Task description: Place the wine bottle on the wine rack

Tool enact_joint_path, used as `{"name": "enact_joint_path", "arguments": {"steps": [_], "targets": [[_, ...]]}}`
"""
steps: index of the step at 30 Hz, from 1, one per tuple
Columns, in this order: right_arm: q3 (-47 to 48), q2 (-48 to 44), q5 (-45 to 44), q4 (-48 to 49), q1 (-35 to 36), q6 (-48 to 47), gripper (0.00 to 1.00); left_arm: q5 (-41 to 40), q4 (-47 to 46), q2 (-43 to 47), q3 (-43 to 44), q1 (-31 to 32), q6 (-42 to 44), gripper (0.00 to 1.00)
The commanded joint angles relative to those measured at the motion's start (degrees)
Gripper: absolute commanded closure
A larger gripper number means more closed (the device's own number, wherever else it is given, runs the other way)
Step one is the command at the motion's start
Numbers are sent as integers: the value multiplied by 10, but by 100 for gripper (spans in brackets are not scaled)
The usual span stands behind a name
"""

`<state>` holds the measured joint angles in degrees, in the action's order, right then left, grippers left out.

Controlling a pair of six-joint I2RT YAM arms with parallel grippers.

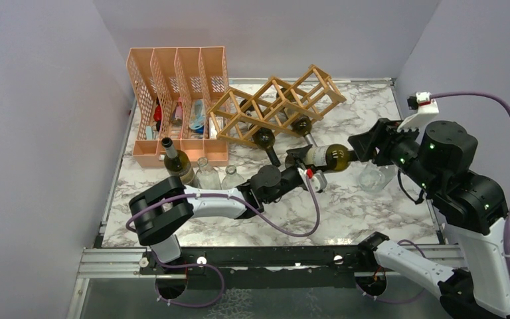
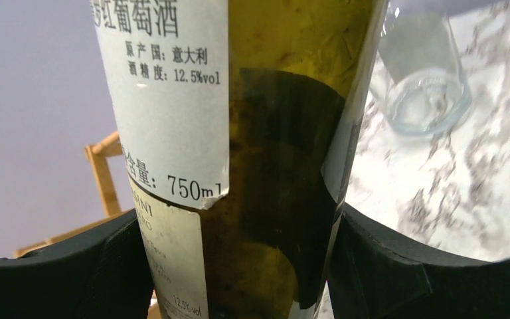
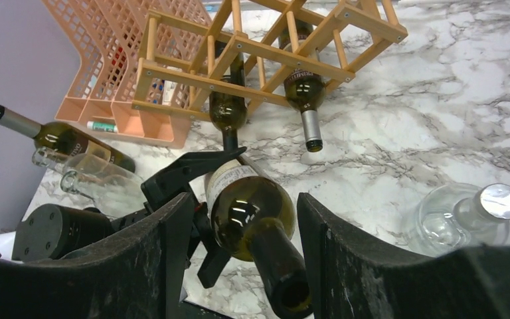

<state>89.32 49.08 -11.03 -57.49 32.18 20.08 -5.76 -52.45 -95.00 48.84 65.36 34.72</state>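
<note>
The left gripper point(image 1: 303, 166) is holding the wine bottle point(image 1: 325, 157) by its body, with the jaws pressing on both sides of the glass below the white label. The bottle is lying almost level in the air above the marble worktop point(image 1: 372, 219), just in front of the wine rack point(image 1: 273, 82), and its neck is pointing to the right arm. The right gripper point(image 1: 362, 147) is sitting around the neck and shoulder of this bottle. Its jaws are standing wide, and I cannot tell if they are touching the glass. Two dark bottles point(image 1: 263, 138) are already resting in the rack with their necks sticking out. An orange file holder point(image 1: 172, 80) is standing just left of the rack. A clear glass bottle point(image 1: 372, 178) is standing on the worktop under the right gripper.
</note>
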Motion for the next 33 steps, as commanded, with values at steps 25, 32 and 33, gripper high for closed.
{"name": "enact_joint_path", "arguments": {"steps": [25,32,33], "targets": [[-20,18,196,-233,1,-69,42,131,31,124,-15,-20,477,100],[-59,29,215,-224,1,-82,47,138,50,139,-14,-30,490,100],[-65,28,219,-220,1,-83,48,142,52,141,-13,-34,490,100]]}}
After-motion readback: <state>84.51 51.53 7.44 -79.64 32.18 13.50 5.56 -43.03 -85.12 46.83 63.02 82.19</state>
